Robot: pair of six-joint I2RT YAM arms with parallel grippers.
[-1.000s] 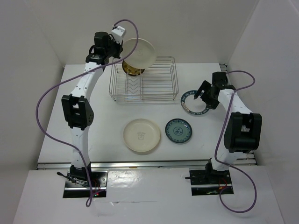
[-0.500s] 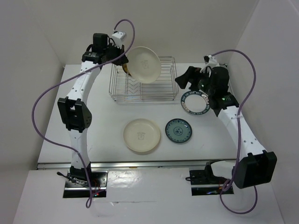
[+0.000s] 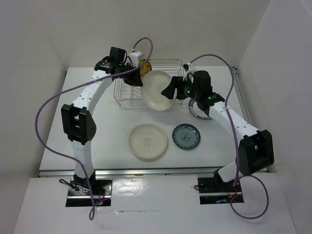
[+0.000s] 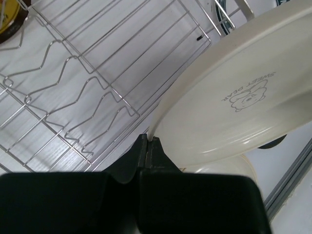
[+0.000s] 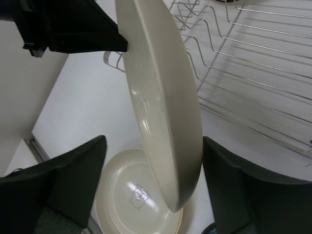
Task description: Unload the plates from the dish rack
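Observation:
A cream plate hangs tilted over the front edge of the dish rack, with my left gripper shut on its rim. The left wrist view shows the fingertips pinching that rim, and the plate's face bears a small bear print. My right gripper is open, one finger on each side of the plate's lower edge, not touching it. A yellow-brown plate stands in the rack's back left.
On the table in front lie a second cream plate and a small blue-patterned plate. A white plate with a dark rim lies right of the rack, partly under my right arm. White walls enclose the table.
My left arm carried the cream plate from the rack's back left corner forward and rightward. My right arm swung left from the dark-rimmed plate, and its open fingers now straddle the held plate.

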